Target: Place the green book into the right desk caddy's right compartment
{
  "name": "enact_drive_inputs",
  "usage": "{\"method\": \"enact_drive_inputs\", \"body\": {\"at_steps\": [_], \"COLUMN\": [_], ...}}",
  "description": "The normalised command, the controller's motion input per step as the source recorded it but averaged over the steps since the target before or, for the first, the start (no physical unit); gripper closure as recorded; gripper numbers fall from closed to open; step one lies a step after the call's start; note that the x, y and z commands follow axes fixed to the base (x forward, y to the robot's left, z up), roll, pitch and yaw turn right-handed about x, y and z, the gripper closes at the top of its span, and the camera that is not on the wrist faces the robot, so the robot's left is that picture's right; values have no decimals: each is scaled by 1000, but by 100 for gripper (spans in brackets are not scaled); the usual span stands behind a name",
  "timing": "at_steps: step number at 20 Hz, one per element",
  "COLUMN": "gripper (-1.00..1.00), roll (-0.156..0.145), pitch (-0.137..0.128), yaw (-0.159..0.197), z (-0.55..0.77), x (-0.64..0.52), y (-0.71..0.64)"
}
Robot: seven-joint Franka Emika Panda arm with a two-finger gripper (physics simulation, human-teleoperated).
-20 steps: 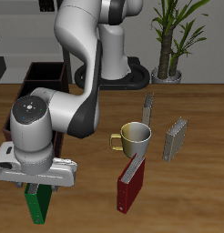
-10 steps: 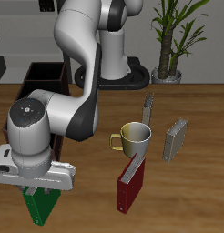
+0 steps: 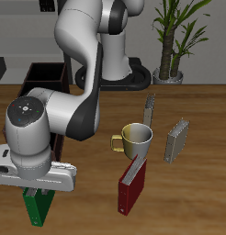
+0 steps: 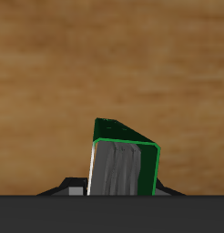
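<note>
The green book [image 3: 38,210] stands upright on the wooden table near its front edge, pale page edge toward me. My gripper [image 3: 37,193] reaches down over the book's top with a finger against each broad face, shut on it. In the wrist view the green book [image 4: 125,164] fills the space between the dark fingertips [image 4: 76,189], seen end-on from very close. The right desk caddy [image 3: 39,75], a dark maroon open box, sits farther back on the table, partly hidden behind my arm.
A yellow mug [image 3: 135,138] stands mid-table with a dark-red book [image 3: 130,185] standing in front of it. Two grey books [image 3: 150,110] [image 3: 176,139] stand beyond the mug. A potted plant [image 3: 170,41] is at the back.
My arm has sunk slightly and shifted a little sideways over the green book. The book itself has turned and shifted slightly.
</note>
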Motion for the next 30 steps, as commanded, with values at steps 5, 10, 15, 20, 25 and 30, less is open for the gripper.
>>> {"method": "enact_drive_inputs", "body": {"at_steps": [5, 10, 15, 20, 25, 30], "gripper": [100, 100, 100, 100, 100, 100], "roll": [20, 18, 11, 5, 16, 1], "pitch": [-59, -52, -76, -115, -60, -61], "yaw": [-14, 5, 7, 34, 31, 50], "z": [354, 372, 540, 674, 429, 512], "x": [-102, -102, -158, -268, -218, -343], "y": [121, 130, 118, 161, 32, 77]}}
